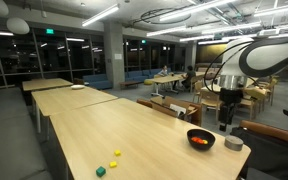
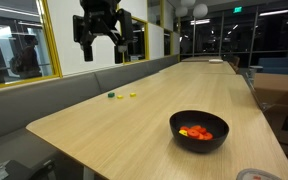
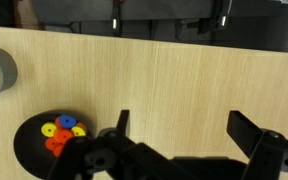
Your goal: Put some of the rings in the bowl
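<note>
While the claw hung open and empty above the counter, the bowl sat low and left of it, holding several rings; loose coloured pieces lay well apart.

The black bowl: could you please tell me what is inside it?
A small pile of rings, orange, red, yellow and one blue, lies in the bowl. In the wrist view the gripper covers part of the bowl, so any pieces there are hidden.
</note>
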